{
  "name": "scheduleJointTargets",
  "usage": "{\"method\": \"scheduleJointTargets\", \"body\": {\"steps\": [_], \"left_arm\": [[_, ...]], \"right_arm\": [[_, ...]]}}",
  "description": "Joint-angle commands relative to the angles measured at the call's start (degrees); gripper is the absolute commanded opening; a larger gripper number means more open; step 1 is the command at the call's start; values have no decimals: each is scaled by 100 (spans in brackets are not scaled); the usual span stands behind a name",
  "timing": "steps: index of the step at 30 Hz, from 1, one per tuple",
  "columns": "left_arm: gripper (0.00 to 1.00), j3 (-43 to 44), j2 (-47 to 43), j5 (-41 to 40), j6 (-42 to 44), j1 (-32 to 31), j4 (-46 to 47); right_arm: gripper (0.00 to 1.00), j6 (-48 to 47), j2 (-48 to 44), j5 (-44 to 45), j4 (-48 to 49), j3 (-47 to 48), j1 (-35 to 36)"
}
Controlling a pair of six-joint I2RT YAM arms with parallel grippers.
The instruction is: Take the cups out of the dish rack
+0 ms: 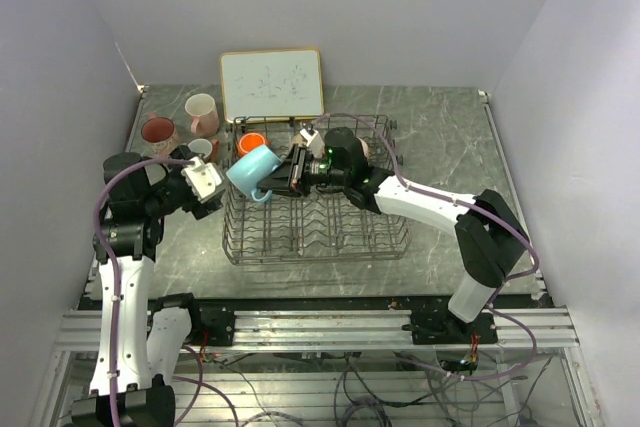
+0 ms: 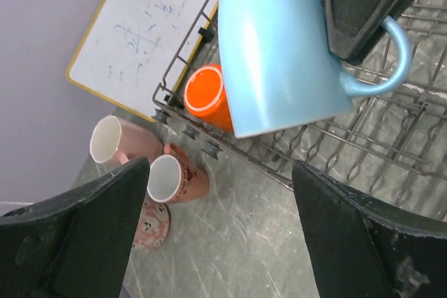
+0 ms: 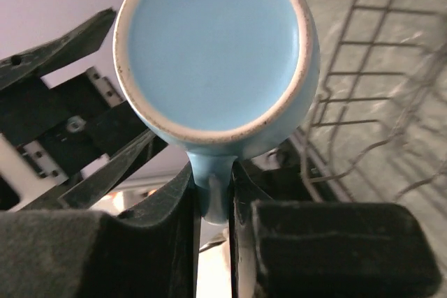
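My right gripper is shut on the handle of the light blue cup and holds it above the left edge of the dish rack. In the right wrist view the handle sits pinched between my fingers, below the cup's base. My left gripper stands open just left of the blue cup, with nothing in its grip. An orange cup lies in the rack's back left corner. Three pink cups stand on the table left of the rack: and a smaller one.
A wood-framed whiteboard leans against the back wall behind the rack. The pink cups cluster close to the rack's back left corner. The left arm's elbow hangs over the table's left side.
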Motion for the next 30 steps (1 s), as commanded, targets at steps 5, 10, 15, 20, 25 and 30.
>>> {"method": "scheduleJointTargets", "body": {"steps": [5, 10, 15, 20, 25, 30], "left_arm": [[91, -62, -132, 599, 425, -37, 322], [89, -34, -132, 635, 244, -36, 422], [85, 59, -178, 720, -435, -41, 1000], [83, 298, -112, 805, -547, -44, 863], [77, 273, -72, 911, -818, -66, 1041], [58, 332, -43, 954, -905, -93, 1050]], "right_arm": [[0, 2041, -169, -990, 3066, -345, -29], [0, 2341, -156, -1032, 3385, -397, 20], [0, 2362, -71, -1073, 3330, -357, 140], [0, 2520, -37, -1058, 3537, -454, 219], [0, 2871, 199, -1128, 3983, -317, 408], [0, 3291, 506, -1173, 4494, -134, 626]]}}
